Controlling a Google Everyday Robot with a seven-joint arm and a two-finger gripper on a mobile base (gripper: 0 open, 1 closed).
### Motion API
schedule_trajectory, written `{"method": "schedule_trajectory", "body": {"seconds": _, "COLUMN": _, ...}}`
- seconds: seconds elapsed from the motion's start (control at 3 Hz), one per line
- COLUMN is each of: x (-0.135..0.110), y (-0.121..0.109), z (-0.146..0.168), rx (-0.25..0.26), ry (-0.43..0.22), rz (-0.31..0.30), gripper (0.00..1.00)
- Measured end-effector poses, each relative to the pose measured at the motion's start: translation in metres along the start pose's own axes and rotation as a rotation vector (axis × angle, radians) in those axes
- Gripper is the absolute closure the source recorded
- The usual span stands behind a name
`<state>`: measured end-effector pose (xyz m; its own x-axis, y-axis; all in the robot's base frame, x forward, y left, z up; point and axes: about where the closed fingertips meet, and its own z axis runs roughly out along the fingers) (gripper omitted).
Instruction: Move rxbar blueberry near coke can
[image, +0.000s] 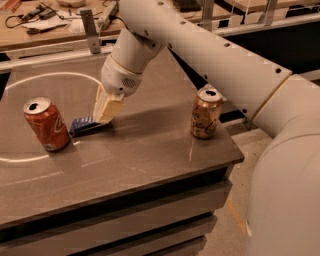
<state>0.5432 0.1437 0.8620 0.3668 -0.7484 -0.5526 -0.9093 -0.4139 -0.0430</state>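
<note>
The rxbar blueberry (81, 125) is a small flat dark blue wrapper, low over the grey table (150, 150). It lies just right of the coke can (46, 125), a red can with a silver top standing upright at the left. My gripper (106, 116) points down from the white arm. Its cream fingers (109, 106) are closed on the bar's right end. A small gap shows between the bar's left end and the coke can.
A peach-tan can with dark script (205, 114) stands upright near the table's right edge. A white ring of light is reflected in the tabletop (45, 76). A cluttered workbench (40, 20) runs behind the table. The table's front and right edges drop to the floor (235, 220).
</note>
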Motion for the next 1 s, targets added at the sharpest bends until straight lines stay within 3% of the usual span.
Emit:
{"method": "schedule_trajectory", "body": {"seconds": 0.33, "x": -0.0081, "y": 0.0062, "z": 0.0109, "rx": -0.018, "ry": -0.011, "rz": -0.01, "gripper": 1.0}}
{"method": "schedule_trajectory", "body": {"seconds": 1.0, "x": -0.0073, "y": 0.0099, "z": 0.0149, "rx": 0.003, "ry": -0.037, "rz": 0.026, "gripper": 0.54}}
